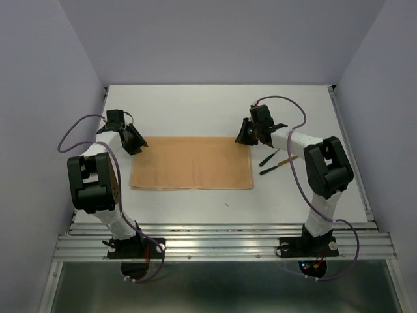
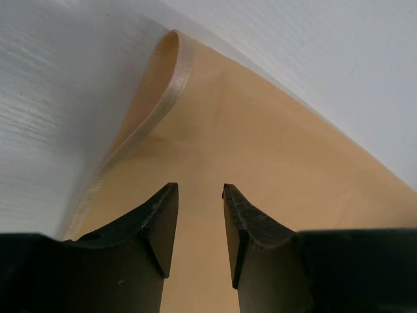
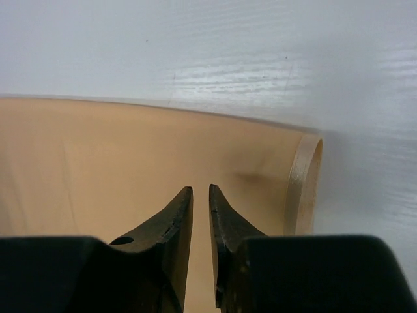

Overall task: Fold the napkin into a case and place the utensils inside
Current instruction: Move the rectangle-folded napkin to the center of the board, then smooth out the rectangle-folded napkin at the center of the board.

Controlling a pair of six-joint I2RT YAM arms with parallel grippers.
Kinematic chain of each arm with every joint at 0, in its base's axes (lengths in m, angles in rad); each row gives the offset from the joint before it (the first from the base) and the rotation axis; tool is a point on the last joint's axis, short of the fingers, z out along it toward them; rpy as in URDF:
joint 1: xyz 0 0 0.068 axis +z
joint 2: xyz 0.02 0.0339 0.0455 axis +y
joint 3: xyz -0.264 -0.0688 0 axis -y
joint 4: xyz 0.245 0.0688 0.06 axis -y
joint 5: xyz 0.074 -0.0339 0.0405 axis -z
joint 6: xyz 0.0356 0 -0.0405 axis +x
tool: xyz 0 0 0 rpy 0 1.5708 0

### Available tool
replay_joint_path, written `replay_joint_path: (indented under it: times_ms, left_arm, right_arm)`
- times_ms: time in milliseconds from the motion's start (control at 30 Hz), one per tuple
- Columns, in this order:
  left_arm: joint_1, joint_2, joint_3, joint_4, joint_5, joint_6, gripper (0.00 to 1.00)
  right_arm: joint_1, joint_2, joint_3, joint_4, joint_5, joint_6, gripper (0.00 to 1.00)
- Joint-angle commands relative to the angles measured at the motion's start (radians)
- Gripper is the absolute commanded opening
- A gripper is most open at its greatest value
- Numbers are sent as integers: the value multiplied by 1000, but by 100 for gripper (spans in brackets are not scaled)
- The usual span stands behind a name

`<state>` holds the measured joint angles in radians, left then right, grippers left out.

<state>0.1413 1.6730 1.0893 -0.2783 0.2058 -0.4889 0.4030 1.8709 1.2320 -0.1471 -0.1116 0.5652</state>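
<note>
Folding looks to be the step in hand: the napkin lies mid-table as a flat doubled rectangle, too broad yet for a case.

At its far left corner the left gripper hangs low over the cloth, jaws moderately apart with nothing between them. Its wrist view shows the doubled edge gaping in a soft loop just left of the fingers.

At the far right corner the right gripper sits likewise, jaws drawn to a narrow slit. They nip no cloth. A like loop stands just right of it.

Further right, the utensils lie on the table just beside the napkin, partly under the right arm.

The next move probably calls for both grippers to catch the two corners together and carry them evenly, since thin cloth skews easily.

The tabletop is white, smooth and faintly grained, so the napkin may slide. Pale lilac walls close three sides. A metal rail holds the bases, and purple cables loop from each arm.
</note>
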Motion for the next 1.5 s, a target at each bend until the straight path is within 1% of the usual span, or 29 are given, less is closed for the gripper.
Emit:
replay_joint_path:
  times_ms: [0,167,333,567,667,700,767,833,867,967,1067,1133,1200,1367,1400,1467]
  left_arm:
    - [3,40,55,42,-20,-19,44]
    - [-5,85,34,51,-14,-27,44]
    - [-48,105,8,51,-13,-20,45]
    - [-129,88,-29,50,-11,-31,46]
    - [-137,74,-3,33,-16,-30,48]
    - [-172,62,10,24,-20,-27,48]
    - [-174,48,55,-10,-39,-17,50]
    - [-174,27,110,-38,-72,-4,52]
    - [-174,25,133,-47,-86,3,53]
    - [-170,56,231,-102,-144,35,54]
    - [-155,91,282,-136,-180,58,54]
    - [-151,88,276,-137,-193,76,55]
    - [-106,80,258,-142,-192,94,55]
    - [-86,54,219,-170,-166,131,55]
    - [-86,38,204,-176,-163,133,55]
    - [-86,-7,126,-180,-167,135,55]
  right_arm:
    - [-24,71,104,32,13,-14,22]
    - [-62,138,119,32,4,2,21]
    - [-118,165,104,21,30,-7,20]
    - [-139,142,106,-22,95,-53,20]
    - [-139,131,119,-34,107,-62,20]
    - [-139,120,127,-35,98,-68,20]
    - [-139,106,135,-34,73,-71,20]
    - [-139,82,144,-32,11,-71,22]
    - [-139,76,146,-32,10,-67,22]
    - [-139,57,138,-22,-45,-48,22]
    - [-139,27,107,-16,-72,-36,22]
    - [-129,-7,71,-8,-83,-30,23]
    - [-116,-27,47,-8,-88,-27,23]
    - [-79,-81,-20,-6,-97,-25,23]
    - [-79,-85,-28,-8,-99,-24,24]
    - [-70,-98,-46,-9,-103,-21,23]
